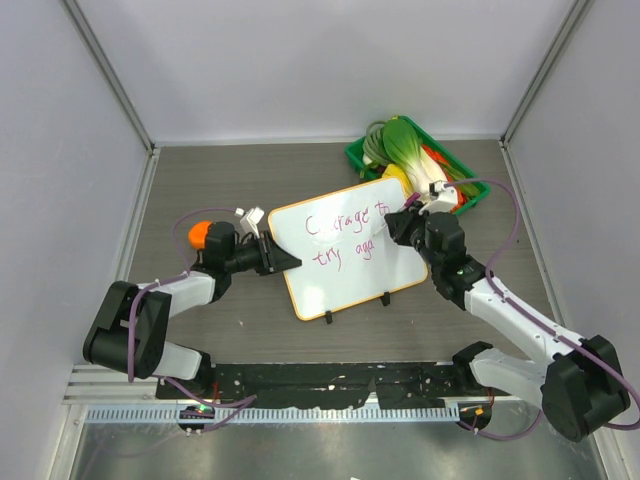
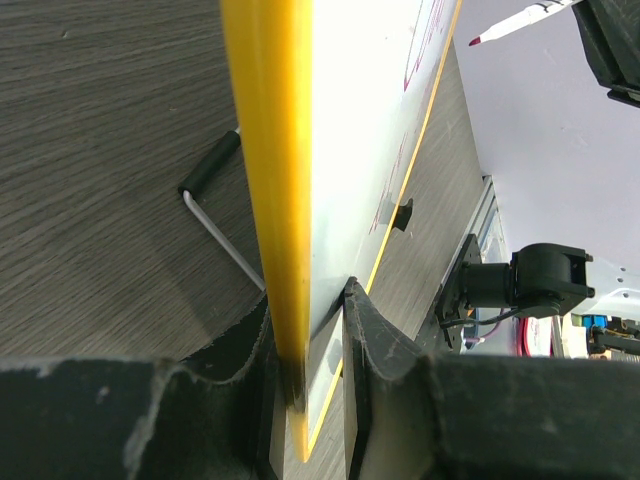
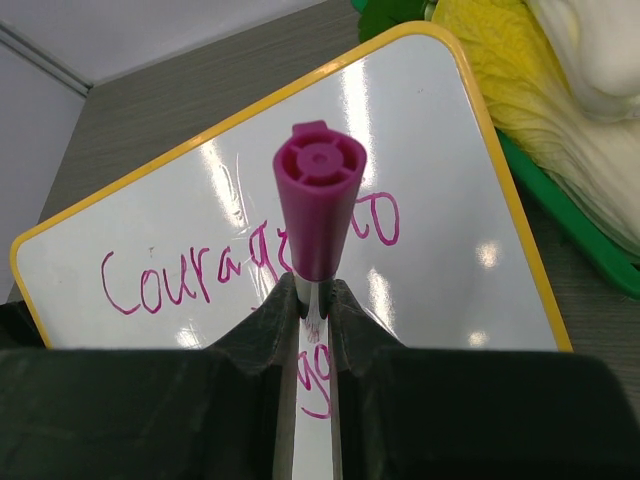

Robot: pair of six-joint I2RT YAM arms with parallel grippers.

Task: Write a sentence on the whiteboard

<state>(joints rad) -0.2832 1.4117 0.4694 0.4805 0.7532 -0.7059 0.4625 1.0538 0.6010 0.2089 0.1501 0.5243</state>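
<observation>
Left gripper (image 1: 292, 262) pinching orange-framed whiteboard (image 1: 350, 287) edge; right gripper (image 3: 312, 296) clamping purple marker (image 3: 318, 205), pink sentence (image 1: 345, 238) reads "Courage to try aga"

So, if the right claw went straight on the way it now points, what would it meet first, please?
Most likely the whiteboard, around the sentence: the right claw, shut on the marker, looks straight at it. The gap between them is unclear.

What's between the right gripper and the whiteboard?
Only the purple marker that the right gripper clamps; its tip points at the whiteboard. Right wrist and left wrist views show it.
</observation>
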